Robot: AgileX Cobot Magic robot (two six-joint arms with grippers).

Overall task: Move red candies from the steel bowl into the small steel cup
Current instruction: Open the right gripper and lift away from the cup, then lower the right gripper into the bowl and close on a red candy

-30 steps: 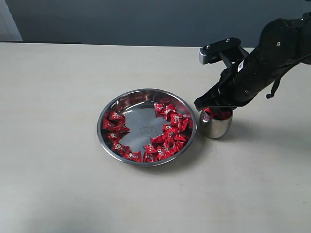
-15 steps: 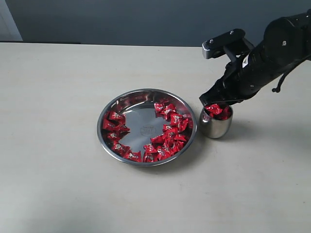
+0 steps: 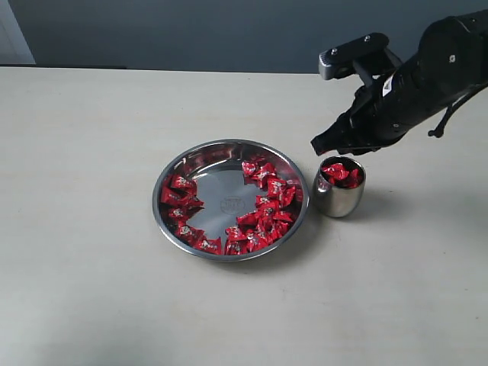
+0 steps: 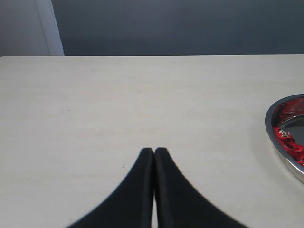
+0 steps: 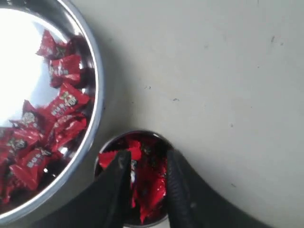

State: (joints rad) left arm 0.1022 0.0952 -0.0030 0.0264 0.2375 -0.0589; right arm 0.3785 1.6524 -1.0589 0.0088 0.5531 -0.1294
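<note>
Gleaming small steel cup (image 3: pixel 339 200) holding crinkled red candies (image 3: pixel 340 173).

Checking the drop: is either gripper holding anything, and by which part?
Nothing. Right gripper hangs open above the small steel cup; left gripper is shut, empty.

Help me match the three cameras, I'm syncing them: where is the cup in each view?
Exterior: cup right of centre, just right of the bowl, below the right gripper.
Left wrist: not in it; only the bowl's rim shows.
Right wrist: cup beneath the right gripper, beside the bowl.
Shared landmark: the bowl's rim, in all three.
</note>
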